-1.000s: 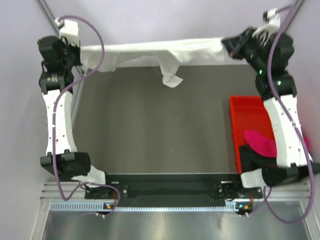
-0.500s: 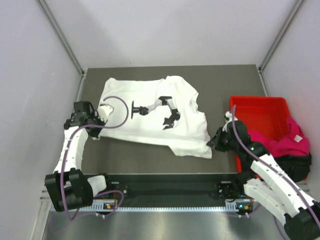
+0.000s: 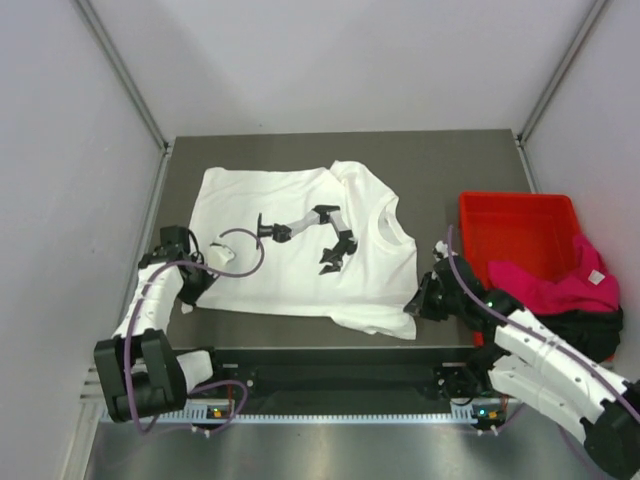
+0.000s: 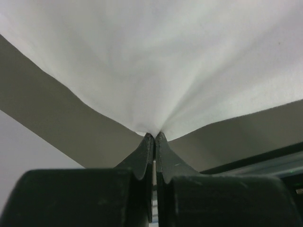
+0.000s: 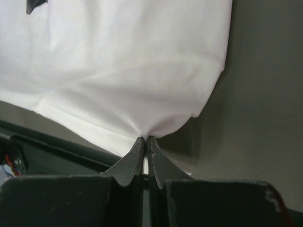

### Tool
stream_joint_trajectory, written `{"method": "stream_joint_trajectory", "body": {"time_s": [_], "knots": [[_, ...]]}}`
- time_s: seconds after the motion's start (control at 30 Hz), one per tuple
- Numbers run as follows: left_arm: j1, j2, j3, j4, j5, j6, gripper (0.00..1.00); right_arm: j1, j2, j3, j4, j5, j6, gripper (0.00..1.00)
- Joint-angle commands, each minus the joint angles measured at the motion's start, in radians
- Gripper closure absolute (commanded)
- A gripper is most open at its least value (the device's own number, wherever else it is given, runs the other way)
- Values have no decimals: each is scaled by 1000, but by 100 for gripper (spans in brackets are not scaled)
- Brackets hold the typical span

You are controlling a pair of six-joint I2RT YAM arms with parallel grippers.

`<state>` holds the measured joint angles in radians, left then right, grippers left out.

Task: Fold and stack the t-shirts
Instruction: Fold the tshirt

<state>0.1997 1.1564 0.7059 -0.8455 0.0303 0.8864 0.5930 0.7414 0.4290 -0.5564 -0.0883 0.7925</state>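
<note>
The white t-shirt (image 3: 300, 250) with a black print (image 3: 320, 230) lies spread flat on the grey table. My left gripper (image 3: 205, 270) is shut on its near left edge; in the left wrist view (image 4: 154, 135) the cloth (image 4: 156, 61) fans out from the pinched tips. My right gripper (image 3: 418, 300) is shut on its near right corner; in the right wrist view (image 5: 145, 138) the cloth (image 5: 123, 71) bunches at the tips. The magenta-pink t-shirt (image 3: 555, 285) and the black t-shirt (image 3: 590, 325) lie heaped at the red bin's near end.
The red plastic bin (image 3: 510, 225) stands at the right of the table. The table's front edge and a black rail (image 3: 330, 365) run just on the near side of both grippers. Grey walls close in the left, far and right sides.
The shirt, held stretched up at the far edge a second ago, now lies flat. In the last half second both grippers drew its near edge slightly nearer to the front.
</note>
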Motion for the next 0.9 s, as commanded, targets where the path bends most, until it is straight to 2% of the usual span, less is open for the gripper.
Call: {"method": "stream_joint_trajectory", "body": {"time_s": [0.0,0.07,0.17,0.4,0.47,0.87], "knots": [[9,49,78,170,51,-41,99,7,141,125,117,128,-107,100],[9,94,118,248,75,-75,98,-19,255,181,228,145,-192,100],[10,170,171,328,77,-128,98,-44,376,260,298,142,-288,100],[9,402,332,375,42,-185,99,-176,695,404,443,59,-389,100],[7,449,366,387,43,-191,99,-185,745,454,449,16,-412,100],[6,598,503,411,57,-213,95,-229,978,695,380,13,-499,100]]}}
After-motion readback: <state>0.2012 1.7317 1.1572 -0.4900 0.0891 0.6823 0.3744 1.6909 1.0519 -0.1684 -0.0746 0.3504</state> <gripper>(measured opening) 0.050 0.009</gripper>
